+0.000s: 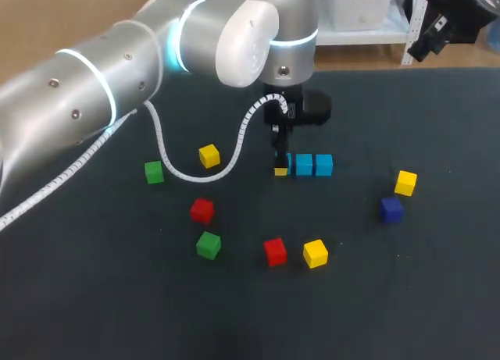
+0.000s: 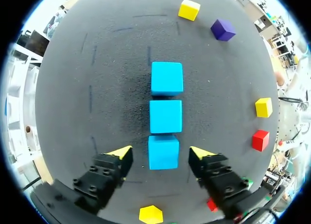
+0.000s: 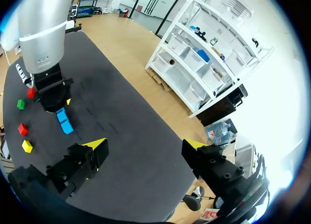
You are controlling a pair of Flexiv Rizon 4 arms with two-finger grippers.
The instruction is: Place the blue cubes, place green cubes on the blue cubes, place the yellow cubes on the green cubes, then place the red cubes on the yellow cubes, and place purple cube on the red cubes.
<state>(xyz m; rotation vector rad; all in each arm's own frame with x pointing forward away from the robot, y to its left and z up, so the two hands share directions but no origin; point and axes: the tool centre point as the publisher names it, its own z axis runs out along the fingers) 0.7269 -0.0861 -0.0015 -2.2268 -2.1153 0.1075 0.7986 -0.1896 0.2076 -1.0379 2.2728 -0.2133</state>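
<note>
Three blue cubes lie in a row on the dark table; two (image 1: 304, 164) (image 1: 323, 165) show from above, and my left arm covers most of the third. In the left wrist view the nearest blue cube (image 2: 163, 152) sits between the fingers of my left gripper (image 2: 160, 153), which is open with a gap on each side; the other two blue cubes (image 2: 165, 116) (image 2: 167, 78) lie ahead. My left gripper (image 1: 281, 166) hangs low at the row's left end. My right gripper (image 3: 143, 146) is open and empty, high off to the right.
Loose cubes lie around the row: green (image 1: 154, 172) (image 1: 208, 244), yellow (image 1: 208, 155) (image 1: 315, 253) (image 1: 405, 183), red (image 1: 201, 210) (image 1: 274, 251) and purple (image 1: 391, 209). The left arm's white cable (image 1: 234, 153) hangs over the table.
</note>
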